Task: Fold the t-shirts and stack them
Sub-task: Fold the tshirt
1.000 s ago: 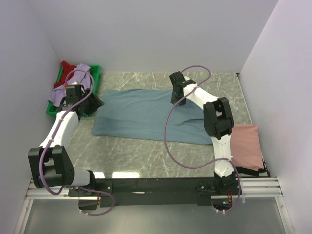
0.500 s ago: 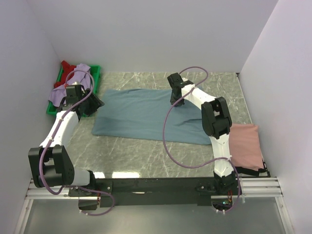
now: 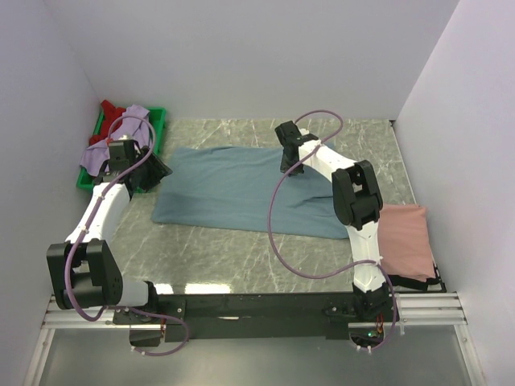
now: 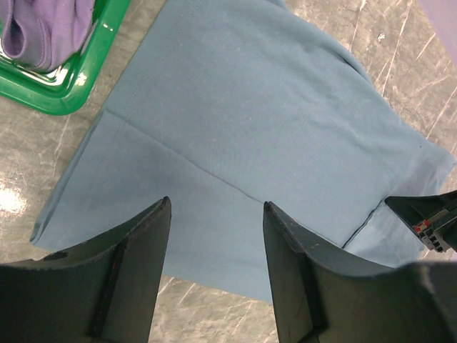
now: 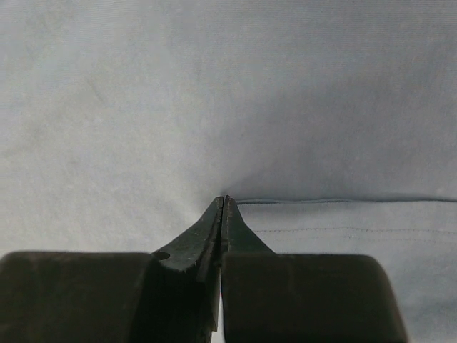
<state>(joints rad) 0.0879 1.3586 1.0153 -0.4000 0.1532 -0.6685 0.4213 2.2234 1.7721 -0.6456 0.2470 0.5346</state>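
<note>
Marbled grey counter (image 3: 241, 257): grey-blue t-shirt (image 3: 233, 189) lies spread flat across its middle. Salmon pink t-shirt (image 3: 406, 241) lies folded at the near right corner. Green tray (image 3: 159, 129) sits at the far left corner.

4 t-shirts: 1 grey-blue (image 3: 233, 189), 1 pink (image 3: 406, 241), 1 lavender (image 3: 98, 154), 1 red (image 3: 109, 108); 1 green tray (image 3: 158, 121); 2 arms (image 3: 105, 211).

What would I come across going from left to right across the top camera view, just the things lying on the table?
green tray → grey-blue t-shirt → salmon pink t-shirt
</note>
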